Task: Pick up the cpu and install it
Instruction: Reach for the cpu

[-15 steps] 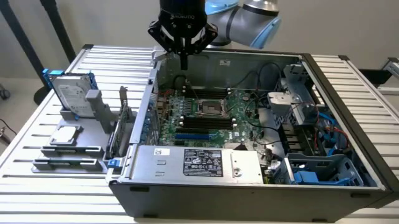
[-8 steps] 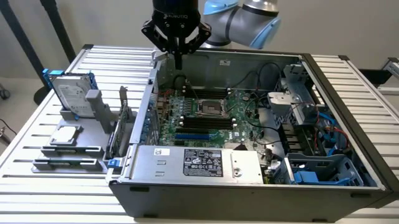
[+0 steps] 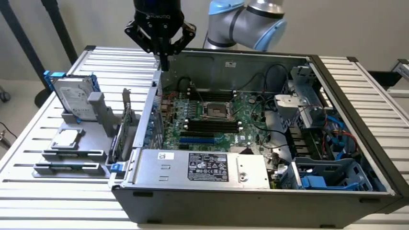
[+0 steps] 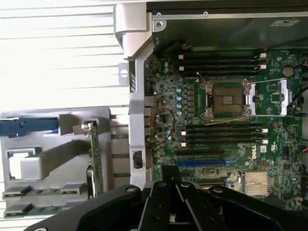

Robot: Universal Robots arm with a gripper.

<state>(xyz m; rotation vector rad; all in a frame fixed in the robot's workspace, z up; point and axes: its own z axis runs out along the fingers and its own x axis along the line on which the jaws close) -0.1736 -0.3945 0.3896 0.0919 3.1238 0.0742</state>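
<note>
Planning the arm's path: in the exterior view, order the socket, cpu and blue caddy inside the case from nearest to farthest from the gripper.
1. socket: mid-view, below the gripper.
2. cpu: on the stand, exterior view's left.
3. blue caddy: exterior view's right corner.

The closed hand (image 4: pixel 172 177) hangs over the motherboard (image 4: pixel 166 98), its socket (image 4: pixel 226 98) open.
</note>
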